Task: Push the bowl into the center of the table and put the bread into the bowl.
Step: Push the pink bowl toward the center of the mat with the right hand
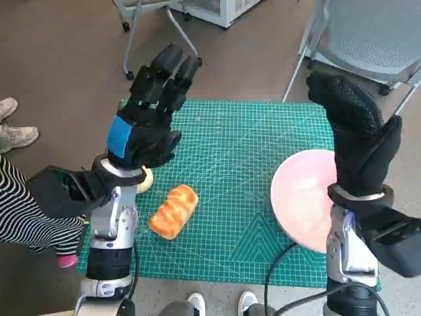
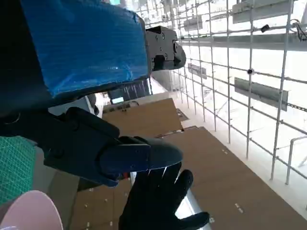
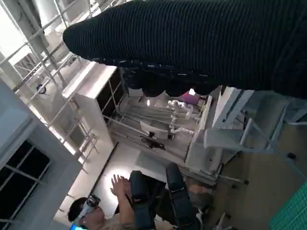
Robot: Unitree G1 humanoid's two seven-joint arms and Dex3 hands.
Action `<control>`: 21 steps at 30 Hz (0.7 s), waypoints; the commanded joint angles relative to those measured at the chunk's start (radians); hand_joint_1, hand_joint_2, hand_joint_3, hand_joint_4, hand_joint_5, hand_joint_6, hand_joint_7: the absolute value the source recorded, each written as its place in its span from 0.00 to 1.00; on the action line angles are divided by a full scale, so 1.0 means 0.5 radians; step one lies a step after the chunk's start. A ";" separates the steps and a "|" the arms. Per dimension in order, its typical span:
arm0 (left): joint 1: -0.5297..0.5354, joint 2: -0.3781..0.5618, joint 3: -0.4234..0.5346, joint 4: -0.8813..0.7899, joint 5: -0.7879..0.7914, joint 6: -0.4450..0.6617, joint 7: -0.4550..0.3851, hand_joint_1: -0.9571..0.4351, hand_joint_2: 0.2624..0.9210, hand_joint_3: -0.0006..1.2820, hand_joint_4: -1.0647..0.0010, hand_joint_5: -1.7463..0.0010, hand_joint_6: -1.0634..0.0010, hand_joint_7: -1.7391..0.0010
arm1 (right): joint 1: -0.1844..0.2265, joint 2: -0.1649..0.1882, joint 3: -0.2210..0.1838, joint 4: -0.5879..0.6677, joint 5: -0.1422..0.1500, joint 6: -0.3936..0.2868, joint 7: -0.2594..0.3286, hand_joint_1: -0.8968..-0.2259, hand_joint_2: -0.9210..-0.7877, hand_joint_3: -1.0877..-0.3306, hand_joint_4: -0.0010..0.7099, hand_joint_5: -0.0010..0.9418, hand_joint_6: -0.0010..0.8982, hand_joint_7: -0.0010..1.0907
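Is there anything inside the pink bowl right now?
The visible part of the pink bowl looks empty; the gloved right hand and forearm cover its right side.

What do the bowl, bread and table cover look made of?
Bowl: pale pink, smooth with a soft sheen, likely plastic or glazed ceramic. Bread: golden-orange, glossy ridged crust; real or a plastic replica, can't tell. Table cover: green gridded cutting mat, matte, probably vinyl or rubber.
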 commanded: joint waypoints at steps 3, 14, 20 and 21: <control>-0.015 0.017 -0.009 -0.011 0.009 0.013 0.005 0.19 1.00 0.34 0.91 1.00 1.00 0.81 | 0.027 -0.006 0.004 0.024 -0.015 0.024 0.010 0.36 0.00 0.52 0.26 0.00 0.03 0.51; -0.006 0.012 -0.027 -0.052 0.004 0.051 0.013 0.19 1.00 0.33 0.91 1.00 1.00 0.81 | 0.034 -0.008 0.001 0.019 -0.018 0.026 0.007 0.36 0.00 0.52 0.26 0.00 0.02 0.51; -0.007 0.012 -0.028 -0.059 -0.004 0.065 0.007 0.20 1.00 0.31 0.91 1.00 1.00 0.80 | 0.032 -0.005 0.002 0.027 -0.016 0.024 0.008 0.37 0.00 0.52 0.26 0.00 0.02 0.51; -0.007 0.012 -0.029 -0.062 -0.003 0.068 0.008 0.20 1.00 0.31 0.92 1.00 1.00 0.80 | 0.033 -0.005 0.002 0.026 -0.016 0.025 0.008 0.37 0.00 0.52 0.26 0.00 0.02 0.51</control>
